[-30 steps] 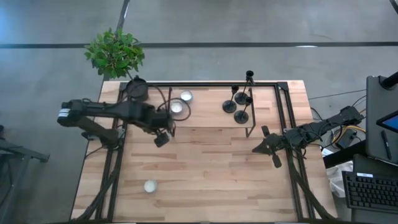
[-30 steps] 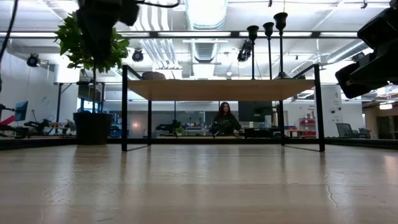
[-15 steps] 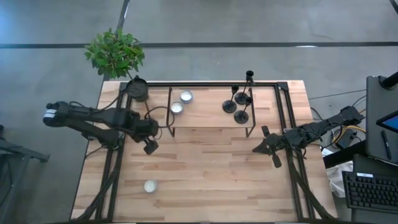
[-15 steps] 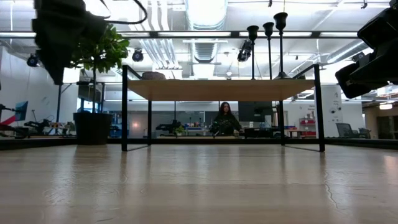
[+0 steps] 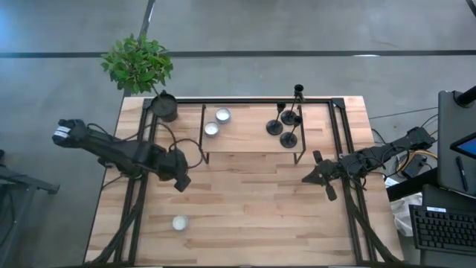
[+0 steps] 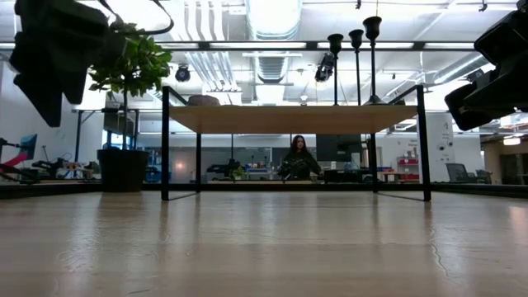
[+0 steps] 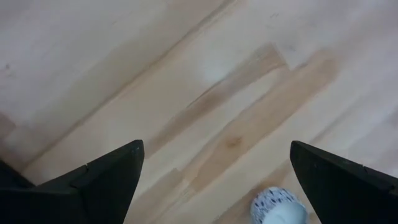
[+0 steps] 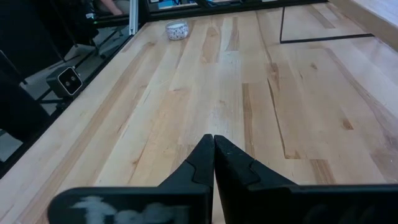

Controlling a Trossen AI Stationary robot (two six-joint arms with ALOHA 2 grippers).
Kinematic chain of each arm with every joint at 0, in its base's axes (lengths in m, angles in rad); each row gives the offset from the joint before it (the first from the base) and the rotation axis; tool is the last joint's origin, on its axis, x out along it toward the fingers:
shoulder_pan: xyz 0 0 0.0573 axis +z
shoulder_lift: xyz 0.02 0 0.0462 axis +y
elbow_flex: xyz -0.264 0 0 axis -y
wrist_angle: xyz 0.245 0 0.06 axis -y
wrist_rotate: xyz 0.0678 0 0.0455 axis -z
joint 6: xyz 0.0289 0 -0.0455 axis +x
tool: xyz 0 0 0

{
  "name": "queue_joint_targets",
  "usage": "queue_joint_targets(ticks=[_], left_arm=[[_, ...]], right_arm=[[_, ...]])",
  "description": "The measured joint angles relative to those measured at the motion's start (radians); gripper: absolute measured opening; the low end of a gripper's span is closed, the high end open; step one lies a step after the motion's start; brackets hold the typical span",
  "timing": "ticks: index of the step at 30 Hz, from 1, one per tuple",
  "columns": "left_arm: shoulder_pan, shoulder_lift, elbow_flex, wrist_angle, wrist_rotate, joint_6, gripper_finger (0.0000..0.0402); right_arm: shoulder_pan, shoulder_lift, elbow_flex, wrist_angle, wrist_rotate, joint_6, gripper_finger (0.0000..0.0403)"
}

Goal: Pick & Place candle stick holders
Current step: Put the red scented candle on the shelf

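The matte black candle stick holders (image 5: 286, 123), each with a round flared base and thin upright stem, are standing clustered on the raised wooden shelf with a black metal frame (image 5: 253, 145), at roughly 1 o'clock from the centre of the light wooden table (image 5: 245, 208). In the low view their stems (image 6: 355, 66) are rising above the shelf top. None is being gripped. Two small white tealight cups (image 5: 217, 122) are sitting on the same shelf toward 11 o'clock, and a third white cup (image 5: 179, 222) is resting on the table at 7 o'clock.

The left end effector (image 5: 181, 179) is hovering at 9 o'clock with its fingers (image 7: 99, 180) spread wide and nothing between them, pointing down at the table; its wrist view is showing the speckled white cup (image 7: 278, 208) just below. The arm is reaching in high from the table's left edge, elbow bent. Judged from this pose, it is better placed for that cup than for the holders.

The right end effector (image 5: 316, 175) is waiting at 3 o'clock, fingers (image 8: 205, 165) pressed together on nothing, arm reaching inward across the table's right edge.
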Motion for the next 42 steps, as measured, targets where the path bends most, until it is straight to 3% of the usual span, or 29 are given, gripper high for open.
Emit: queue_joint_targets(ticks=[3,9,18,25,32,42], left_arm=[[-0.028,0.042,-0.002,0.022,-0.023,-0.005,0.0400],[-0.130,0.117,0.012,0.158,-0.040,0.162,0.0399],[-0.287,0.243,0.133,0.105,-0.127,0.115,0.0399],[-0.394,0.334,0.174,0.104,-0.119,0.102,0.0399],[-0.483,0.378,0.195,0.206,-0.100,0.210,0.0399],[-0.520,0.436,0.180,0.214,-0.063,0.263,0.0399]], right_arm=[[0.000,0.000,0.000,0.000,0.000,0.000,0.0008],[0.000,0.000,0.000,0.000,0.000,0.000,0.0008],[0.000,0.000,0.000,0.000,0.000,0.000,0.0008],[0.000,0.000,0.000,0.000,0.000,0.000,0.0008],[0.000,0.000,0.000,0.000,0.000,0.000,0.0008],[0.000,0.000,0.000,0.000,0.000,0.000,0.0008]])
